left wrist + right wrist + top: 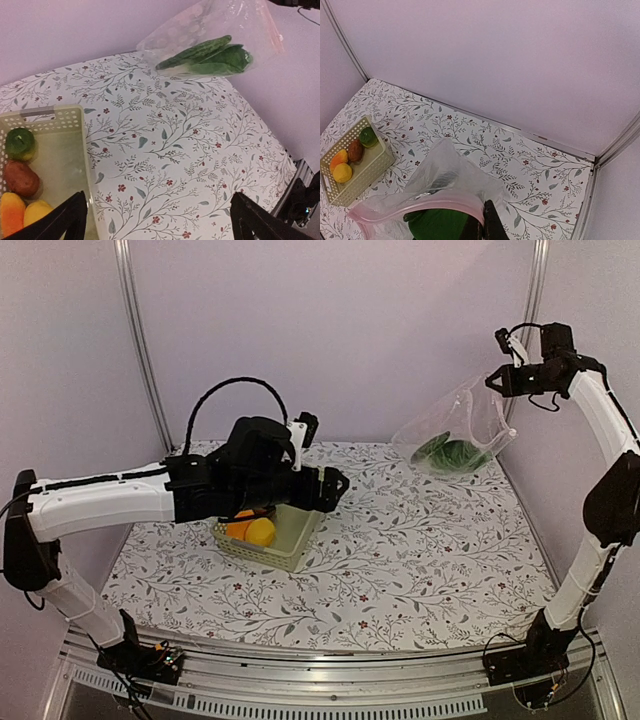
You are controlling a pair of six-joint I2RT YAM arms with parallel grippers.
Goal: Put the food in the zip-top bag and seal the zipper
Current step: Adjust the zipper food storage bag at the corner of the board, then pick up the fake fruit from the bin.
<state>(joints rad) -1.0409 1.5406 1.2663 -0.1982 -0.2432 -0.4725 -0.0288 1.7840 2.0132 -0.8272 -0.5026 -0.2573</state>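
Note:
My right gripper (498, 380) is shut on the mouth edge of the zip-top bag (455, 430) and holds it raised over the table's back right corner. A green cucumber (195, 50) and a bok choy (227, 59) lie inside the bag. In the right wrist view my right gripper (487, 229) pinches the pinkish zipper (420, 205), and the mouth hangs open. My left gripper (335, 487) is open and empty, hovering over the right edge of the basket (295, 540). The basket holds a green piece (20, 142), a brown piece (21, 178), an orange piece (11, 212) and a yellow piece (37, 212).
The floral tablecloth (420, 540) covers the table. Pale walls and metal posts (140, 340) close in the back and sides. The left arm's black cable (235, 385) loops above it.

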